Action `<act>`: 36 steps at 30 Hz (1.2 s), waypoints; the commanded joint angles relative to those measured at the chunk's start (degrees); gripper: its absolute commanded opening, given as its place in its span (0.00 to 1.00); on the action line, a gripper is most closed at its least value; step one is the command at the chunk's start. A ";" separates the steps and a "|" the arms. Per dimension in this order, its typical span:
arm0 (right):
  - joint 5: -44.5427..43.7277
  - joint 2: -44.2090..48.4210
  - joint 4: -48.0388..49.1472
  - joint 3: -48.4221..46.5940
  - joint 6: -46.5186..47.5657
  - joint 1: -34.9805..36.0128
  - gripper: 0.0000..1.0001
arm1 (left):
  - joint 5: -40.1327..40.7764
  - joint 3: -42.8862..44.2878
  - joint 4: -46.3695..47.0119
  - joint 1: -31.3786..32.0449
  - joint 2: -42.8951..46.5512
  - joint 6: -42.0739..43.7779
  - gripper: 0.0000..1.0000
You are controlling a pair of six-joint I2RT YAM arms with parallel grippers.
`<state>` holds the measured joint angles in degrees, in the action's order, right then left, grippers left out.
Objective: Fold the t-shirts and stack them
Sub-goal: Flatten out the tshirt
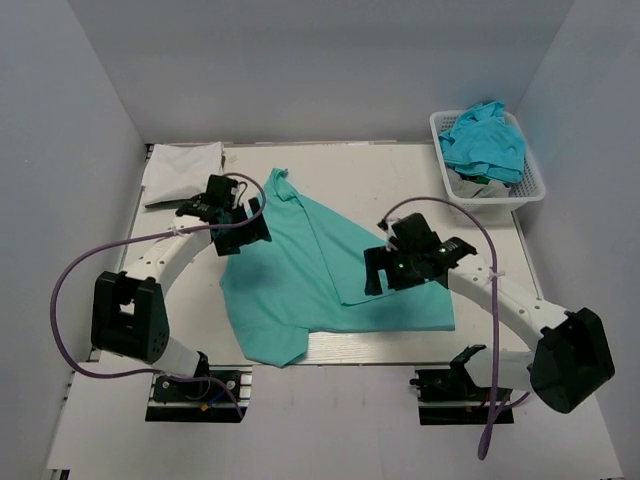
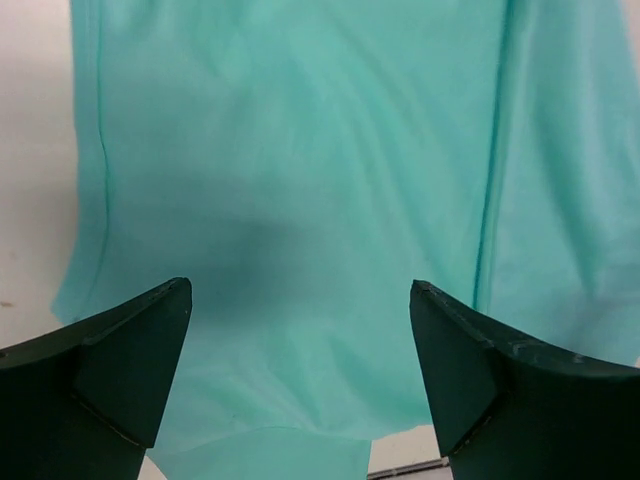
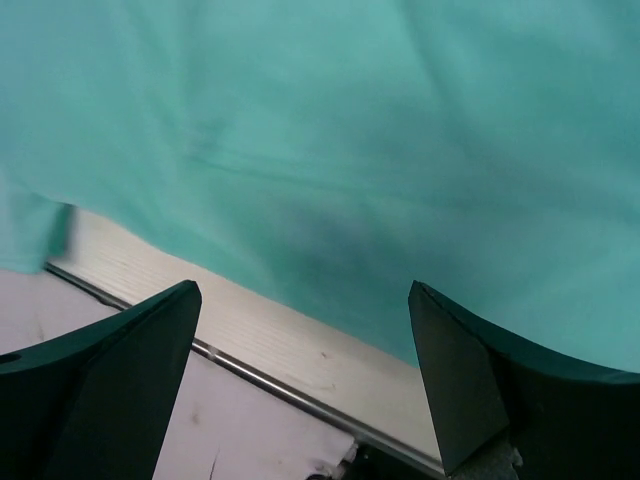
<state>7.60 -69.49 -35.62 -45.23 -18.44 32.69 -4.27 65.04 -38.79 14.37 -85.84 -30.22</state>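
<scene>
Teal t-shirt (image 1: 300,300) partly folded on table (image 1: 340,160); left jaws, right jaws both wide apart, holding nothing.

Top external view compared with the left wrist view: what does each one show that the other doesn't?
Only the top external view shows both arms, the right gripper, a folded white shirt at the far left corner, and a white basket of blue shirts at the far right. Only the left wrist view shows, up close, the left gripper open with nothing between its fingers. Both show the teal t-shirt spread on the table.
</scene>
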 commanded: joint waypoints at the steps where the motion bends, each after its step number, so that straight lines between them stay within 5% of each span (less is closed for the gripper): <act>1: -3.63 -2.83 0.72 -6.70 5.16 5.02 0.90 | -3.54 -5.79 1.87 0.31 1.55 -3.88 1.00; 8: -11.81 -16.89 4.41 -14.35 8.85 16.60 0.90 | -4.25 -10.89 3.10 0.83 0.42 -7.66 1.00; 15: -15.42 -26.73 4.84 -19.72 8.94 19.52 0.88 | -3.73 -15.37 3.63 0.83 0.41 -9.07 1.00; 24: -16.56 -31.05 5.47 -19.28 6.57 20.22 0.43 | -2.67 -18.27 4.24 0.83 -1.43 -9.60 1.00; 25: -16.91 -31.14 5.64 -19.37 6.40 20.14 0.21 | -2.67 -18.28 4.24 0.83 -1.95 -9.60 1.00; 27: -17.87 -30.62 5.73 -19.28 5.52 20.14 0.00 | -1.97 -18.89 4.24 0.83 -2.66 -9.60 1.00; 36: -24.10 -27.36 5.65 -21.29 3.93 18.03 0.00 | 0.49 -19.42 3.11 0.83 -4.24 -9.60 1.00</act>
<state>-11.92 -99.61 -30.50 -63.24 -13.43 52.16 -6.35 47.83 -35.42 14.87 -87.66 -39.92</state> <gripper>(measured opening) 0.012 0.997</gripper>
